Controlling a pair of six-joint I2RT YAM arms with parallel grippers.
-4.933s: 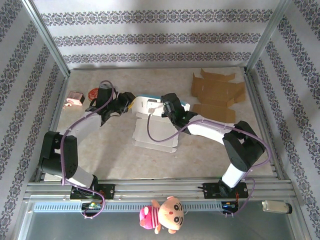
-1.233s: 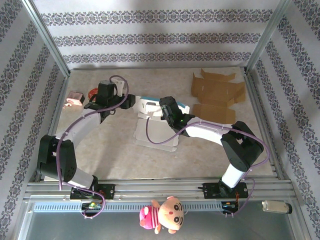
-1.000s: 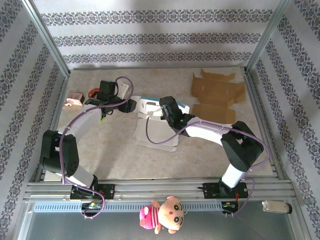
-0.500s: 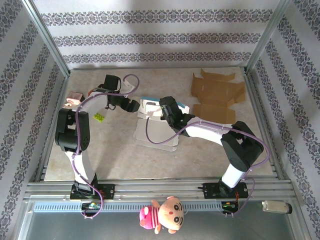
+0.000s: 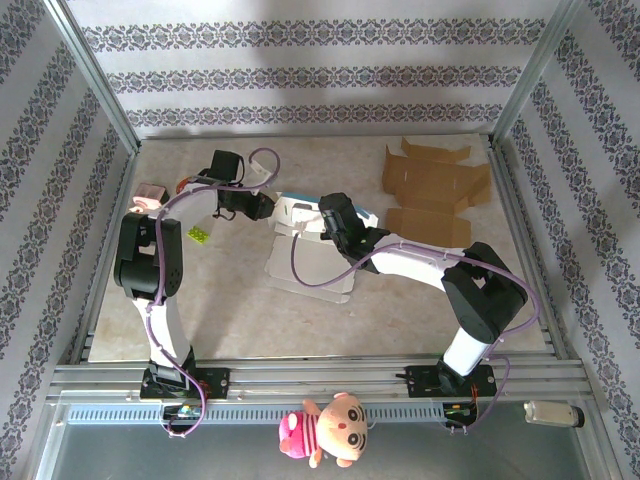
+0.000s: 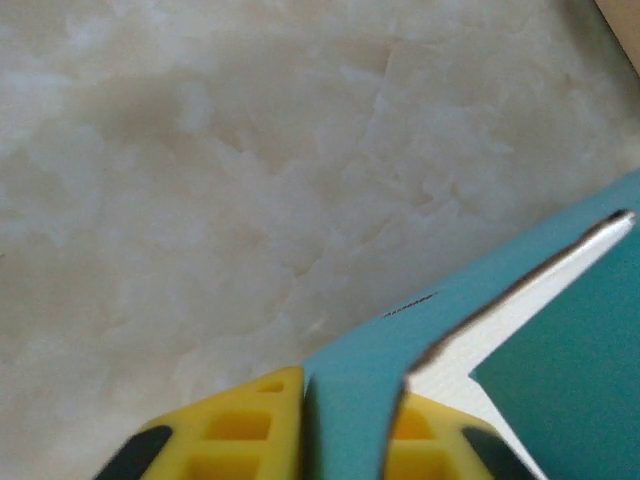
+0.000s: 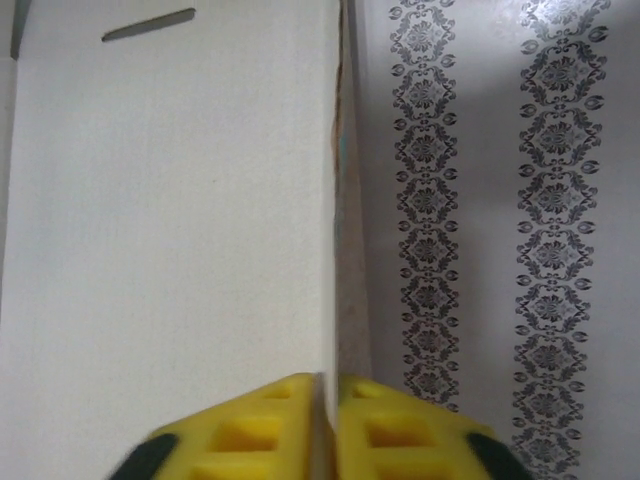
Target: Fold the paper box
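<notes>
Yellow left fingers (image 6: 240, 430) are clamped on a teal flap of the white-and-teal paper box (image 5: 310, 262), which lies partly folded mid-desk (image 5: 220, 300) between the two arms. Yellow right fingers (image 7: 260, 425) pinch the thin edge of the box's white panel, with the patterned wall (image 7: 480, 200) showing beyond it. Well apart, at the far right, lies flat brown cardboard (image 5: 435, 190).

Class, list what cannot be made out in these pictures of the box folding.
Left wrist view: paper box blurred, cut off by the frame edge.
Right wrist view: right pincer cut off below; box's far side hidden by its white panel.
</notes>
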